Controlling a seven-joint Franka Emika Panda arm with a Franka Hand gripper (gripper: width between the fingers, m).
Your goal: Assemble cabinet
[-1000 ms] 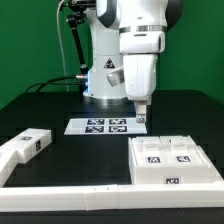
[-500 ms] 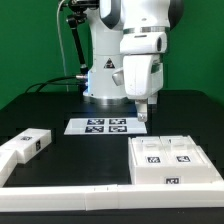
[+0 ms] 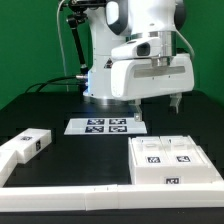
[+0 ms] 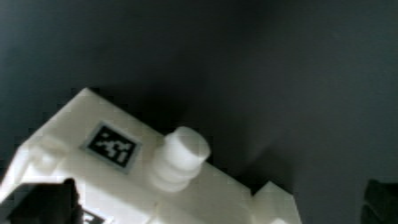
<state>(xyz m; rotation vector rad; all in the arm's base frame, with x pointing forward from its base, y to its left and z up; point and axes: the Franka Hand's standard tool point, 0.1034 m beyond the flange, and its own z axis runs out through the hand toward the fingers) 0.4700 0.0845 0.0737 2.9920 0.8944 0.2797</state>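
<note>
The white cabinet shell point(image 3: 170, 160) lies flat at the exterior view's front right, with marker tags on its top and front. A small white block point(image 3: 27, 143) with a tag lies at the left. My gripper point(image 3: 176, 101) hangs above the table behind the middle of the shell's far edge, touching nothing. In the wrist view a white cabinet part point(image 4: 125, 175) with a tag and a round peg point(image 4: 180, 152) fills the space beneath the gripper point(image 4: 222, 212). The dark fingers point(image 4: 63, 205) stand far apart at the frame's edges, open and empty.
The marker board point(image 3: 104, 125) lies in the middle, in front of the arm's base. A long low white rail point(image 3: 90, 197) runs along the front edge. The tabletop is black, against a green backdrop.
The wrist has turned and the gripper has swung from above the marker board's right end toward the exterior view's right, to behind the cabinet shell. The parts have not moved.
</note>
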